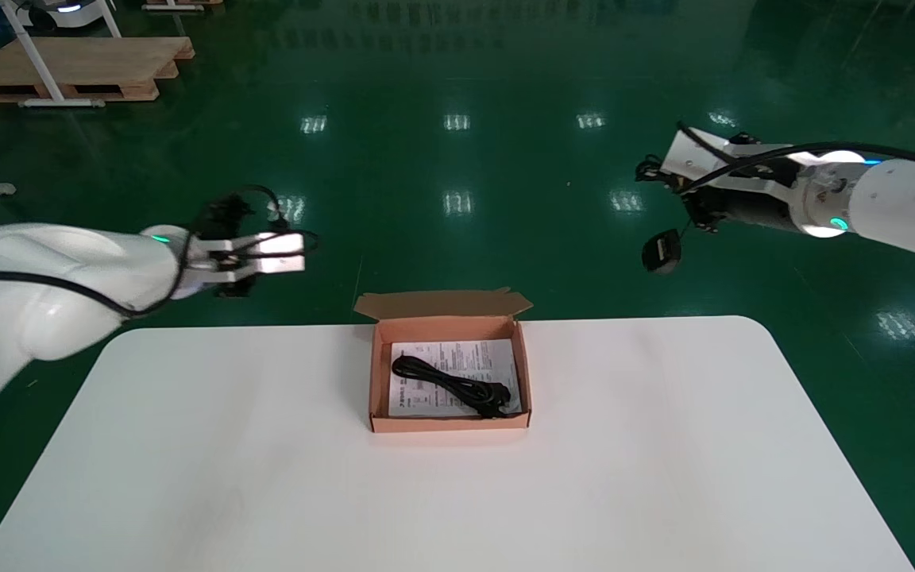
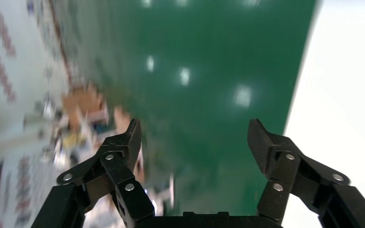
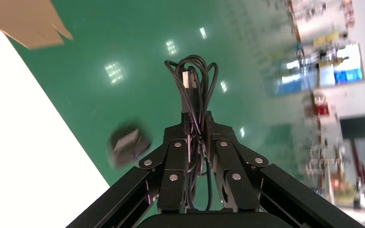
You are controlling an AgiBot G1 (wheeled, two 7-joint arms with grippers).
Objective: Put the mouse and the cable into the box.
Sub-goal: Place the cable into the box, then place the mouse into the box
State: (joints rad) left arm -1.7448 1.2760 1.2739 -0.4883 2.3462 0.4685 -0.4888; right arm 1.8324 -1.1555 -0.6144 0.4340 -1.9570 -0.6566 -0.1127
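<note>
An open cardboard box (image 1: 379,381) stands at the middle of the white table (image 1: 664,445), toward its far edge. A printed sheet and a coiled black cable (image 1: 451,385) lie inside it. To the far right of the box, out over the floor, my right gripper (image 1: 697,213) (image 3: 197,118) is shut on the bundled mouse cord (image 3: 192,78). The black mouse (image 1: 662,252) (image 3: 128,144) dangles from that cord, off the table. My left gripper (image 1: 227,250) (image 2: 194,137) hangs open and empty over the floor beyond the table's far left corner.
The box's rear flap (image 1: 442,303) (image 3: 28,21) stands open on the far side. The table edge (image 2: 342,95) lies beside my left gripper. On the green floor far back left are a wooden pallet (image 1: 76,67) and white frame legs (image 1: 36,63).
</note>
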